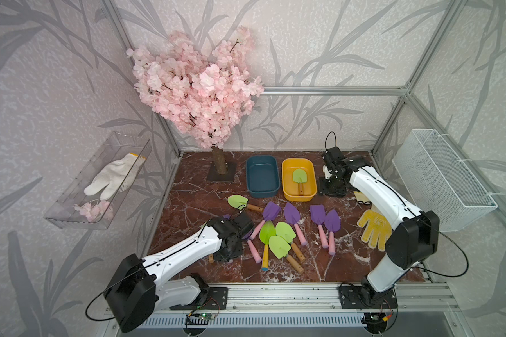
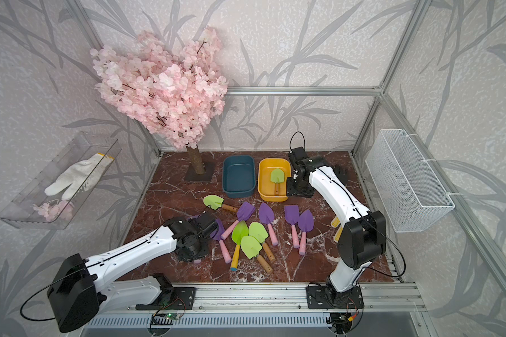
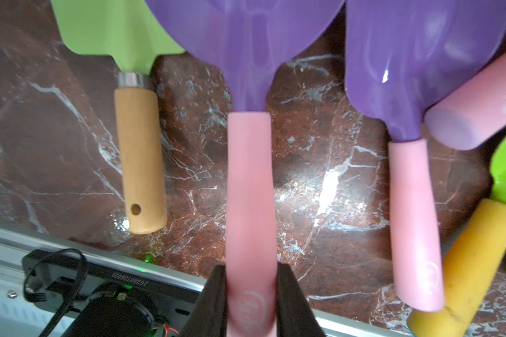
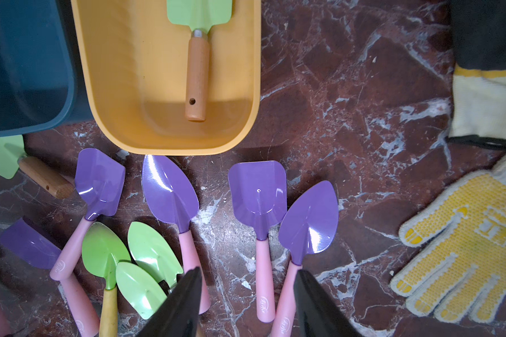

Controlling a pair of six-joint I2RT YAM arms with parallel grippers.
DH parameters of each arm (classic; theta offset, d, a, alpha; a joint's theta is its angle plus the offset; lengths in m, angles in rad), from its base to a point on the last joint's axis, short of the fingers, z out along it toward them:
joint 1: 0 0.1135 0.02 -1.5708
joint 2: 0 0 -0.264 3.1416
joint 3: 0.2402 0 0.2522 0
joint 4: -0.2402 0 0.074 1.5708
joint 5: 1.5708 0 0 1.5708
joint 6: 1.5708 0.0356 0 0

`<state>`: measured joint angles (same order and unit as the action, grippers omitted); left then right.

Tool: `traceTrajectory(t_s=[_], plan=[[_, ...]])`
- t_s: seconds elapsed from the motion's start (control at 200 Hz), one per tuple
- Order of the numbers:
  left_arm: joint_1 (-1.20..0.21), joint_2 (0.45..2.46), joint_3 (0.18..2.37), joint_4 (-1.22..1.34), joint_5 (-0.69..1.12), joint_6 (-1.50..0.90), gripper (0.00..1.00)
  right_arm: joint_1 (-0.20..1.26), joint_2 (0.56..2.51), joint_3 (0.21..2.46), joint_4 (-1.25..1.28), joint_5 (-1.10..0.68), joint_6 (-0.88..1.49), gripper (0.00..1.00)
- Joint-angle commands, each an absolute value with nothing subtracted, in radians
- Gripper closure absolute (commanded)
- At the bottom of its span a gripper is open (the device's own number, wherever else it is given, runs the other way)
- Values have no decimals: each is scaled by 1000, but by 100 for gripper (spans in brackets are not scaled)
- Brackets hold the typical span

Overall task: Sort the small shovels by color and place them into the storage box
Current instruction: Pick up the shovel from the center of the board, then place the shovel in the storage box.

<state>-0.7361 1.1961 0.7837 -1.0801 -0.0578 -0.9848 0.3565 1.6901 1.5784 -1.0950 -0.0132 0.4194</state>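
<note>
Two hands, lots of little shovels on the bench point(image 1: 193, 189).
Left hand point(image 3: 251, 291) squeezes tight on the end of the pink handle of a purple shovel point(image 3: 250, 189); its blade points away from the hand, and a green shovel with a wood handle point(image 3: 140, 157) lies just beside it. In the middle is a heap of shovels point(image 1: 285, 232), purple and green. Behind the heap sit a blue box point(image 1: 262, 175) and a yellow box point(image 1: 310, 182) with a lone green shovel point(image 1: 299, 176) inside. Right hand point(image 4: 247, 303) hangs beside the yellow box, fingers apart, holding nothing.
</note>
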Motion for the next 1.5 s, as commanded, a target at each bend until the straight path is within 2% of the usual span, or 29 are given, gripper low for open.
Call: traceTrajectory(t_s=[0.0,0.105,0.365,0.725,0.985,1.06,1.495], plan=[[-737,1173,883,-1177,-122,-934,77,361,1687,1601,-1098,-18,425,45],[-736,1214,1004,-1206,-123,-886,77,361,1686,1626,-1118,-21,421,45],[-718,1494,1404,-1250,-151,-721,78,357,1619,1617,-1155,-2,404,44],[-620,2013,2139,-1348,-127,-575,78,342,1481,1535,-1157,7,398,44],[-550,2388,2575,-1406,-81,-543,78,329,1434,1468,-1154,-12,387,44],[-534,2449,2618,-1388,-68,-532,78,327,1433,1454,-1151,-12,384,44],[-461,2557,2531,-1279,-59,-525,78,312,1454,1441,-1158,-28,361,44]])
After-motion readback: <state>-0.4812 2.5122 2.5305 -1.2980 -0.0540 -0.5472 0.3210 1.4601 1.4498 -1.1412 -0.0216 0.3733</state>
